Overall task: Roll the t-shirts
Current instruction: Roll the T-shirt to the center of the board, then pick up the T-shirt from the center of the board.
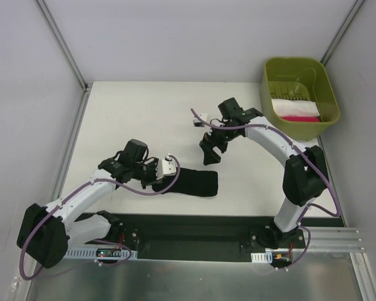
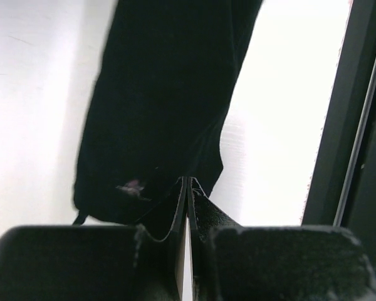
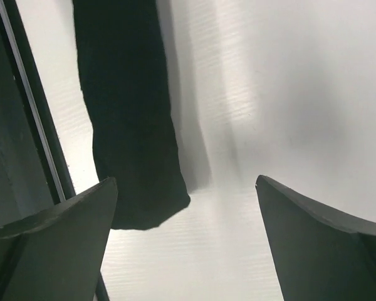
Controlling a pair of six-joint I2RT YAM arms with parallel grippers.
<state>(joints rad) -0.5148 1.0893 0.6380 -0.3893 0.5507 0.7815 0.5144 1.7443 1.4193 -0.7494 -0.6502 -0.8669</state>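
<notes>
I see the t-shirt [image 1: 194, 183] lying as a dark roll on the table [image 1: 131, 119] near its front edge, between the two arms. My left gripper [image 2: 187, 187] sits at the roll's left end, fingers pressed together with their tips against the cloth; I cannot tell whether any fabric is caught between them. My right gripper [image 3: 187, 182] hangs just beyond the roll, fingers spread wide, holding nothing.
</notes>
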